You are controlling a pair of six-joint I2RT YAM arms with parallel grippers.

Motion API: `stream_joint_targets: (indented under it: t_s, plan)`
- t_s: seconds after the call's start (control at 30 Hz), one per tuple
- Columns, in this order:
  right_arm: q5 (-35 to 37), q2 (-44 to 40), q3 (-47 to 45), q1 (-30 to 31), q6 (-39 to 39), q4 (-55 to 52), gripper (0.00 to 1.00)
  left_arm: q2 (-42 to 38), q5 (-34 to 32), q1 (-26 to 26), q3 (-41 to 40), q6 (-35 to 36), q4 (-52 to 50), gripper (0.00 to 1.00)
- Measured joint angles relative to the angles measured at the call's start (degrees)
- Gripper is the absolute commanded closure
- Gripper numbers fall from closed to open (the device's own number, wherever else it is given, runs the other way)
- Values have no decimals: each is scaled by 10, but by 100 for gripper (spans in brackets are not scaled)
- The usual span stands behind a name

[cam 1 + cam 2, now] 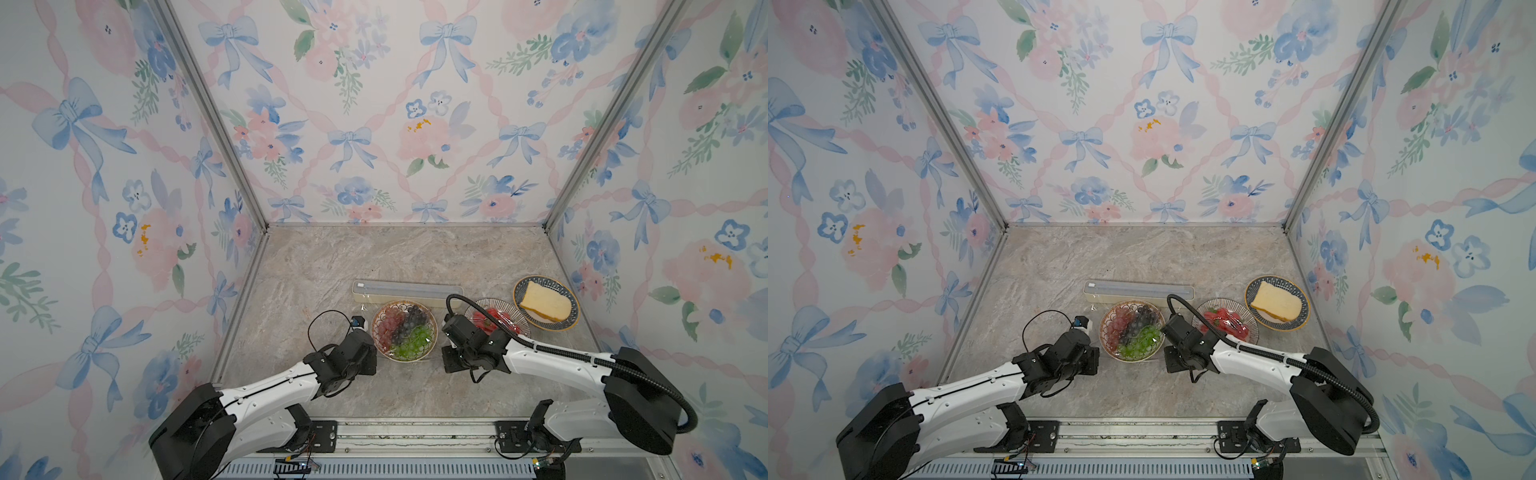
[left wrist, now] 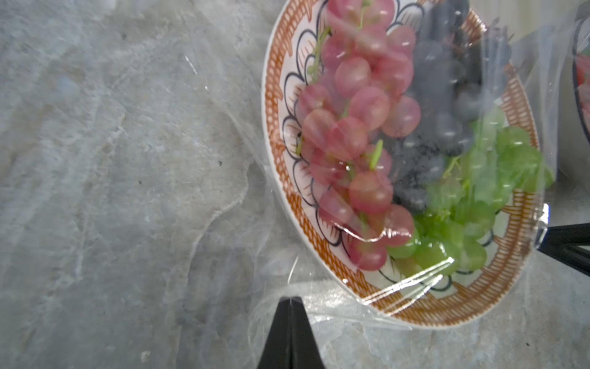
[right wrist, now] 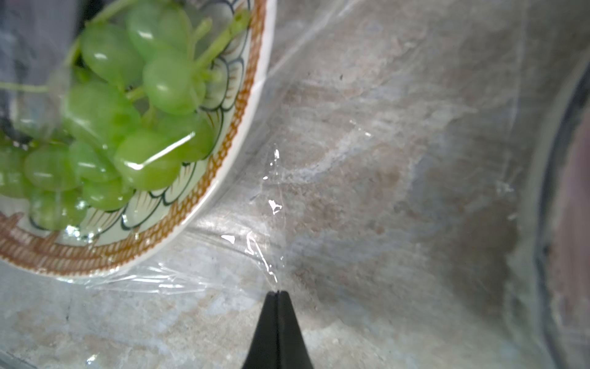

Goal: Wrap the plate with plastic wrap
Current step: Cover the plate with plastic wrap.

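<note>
1. The left arm (image 1: 266, 390) reaches low over the marbled worktop (image 1: 332, 266) from the near-left base. Its wrist is bent towards the near-left side of the plate (image 2: 271, 105).
2. The left fingers (image 2: 287, 319) are pressed together, pinching a bunched edge of the plastic wrap (image 2: 322, 303) just beside the plate's rim.
3. The right arm (image 1: 552, 357) mirrors it from the near-right base. The right fingers (image 3: 274, 319) are also closed tip to tip, on a taut crease of film near the rim, by the green grapes (image 3: 153, 153).
4. The plate sits between the two wrists with red, dark and green grapes on it. The film lies over the fruit and spills onto the worktop on both sides.
5. A long cream box (image 1: 407, 289) with a grey top lies just behind the plate.
6. To the right, the right wrist and its black cable partly hide a dish of strawberries (image 1: 494, 300). Beyond it, a plate (image 1: 544, 279) carries a slice of bread (image 1: 544, 305).
</note>
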Motion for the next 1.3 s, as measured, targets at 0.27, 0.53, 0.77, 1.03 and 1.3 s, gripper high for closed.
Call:
stream_joint_targets:
  t_s: [0.27, 0.53, 0.77, 1.03, 1.3]
  plan:
    - [10, 8, 0, -18, 7, 32, 76, 49, -12, 11, 18, 30, 37, 87]
    - [31, -68, 1, -47, -2, 3, 40, 36, -45, 63, 30, 71, 32, 50]
    - [11, -143, 1, -70, -3, -33, 13, -26, -29, 129, 50, 88, 3, 34]
    - [-123, -134, 1, -73, 69, -13, 1, -55, 133, 147, 52, 43, -25, 28]
    - [-184, -22, 1, -47, 129, 61, 2, -16, 191, 147, 24, 23, -38, 27]
